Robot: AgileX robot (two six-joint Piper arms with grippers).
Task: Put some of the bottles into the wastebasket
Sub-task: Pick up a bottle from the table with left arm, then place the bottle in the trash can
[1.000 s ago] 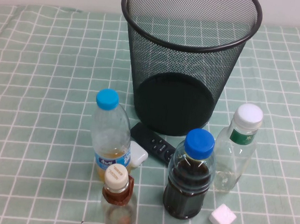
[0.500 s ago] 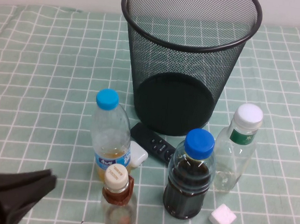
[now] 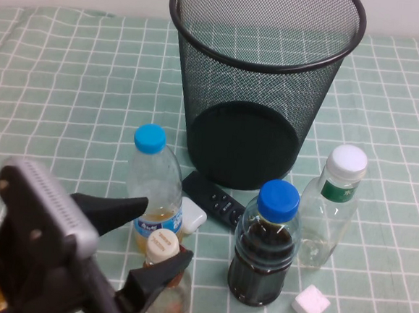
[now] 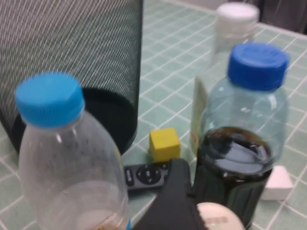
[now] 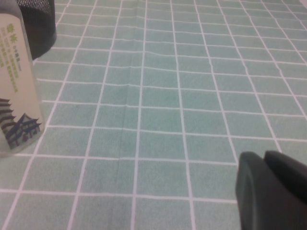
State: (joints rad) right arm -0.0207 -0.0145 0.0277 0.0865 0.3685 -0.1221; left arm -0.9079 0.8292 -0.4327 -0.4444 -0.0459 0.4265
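The small brownish bottle with a cream cap stands at the near edge. My left gripper is open, one finger on each side of that cap. In the left wrist view one black finger shows beside the cream cap. The taller clear bottle with a white cap and green label stands at the right, and also shows in the right wrist view. The black mesh wastebasket stands behind the bottles. My right gripper is low over the cloth, fingers together, empty.
A blue-capped bottle with yellow liquid and a squat blue-capped bottle of dark liquid flank the small bottle. A black remote, a white block, a small white thing and a yellow cube lie among them.
My left arm has come in from the lower left and moved forward and right. Its open fingers now stand either side of the small bottle's cap. The bottles have not moved.
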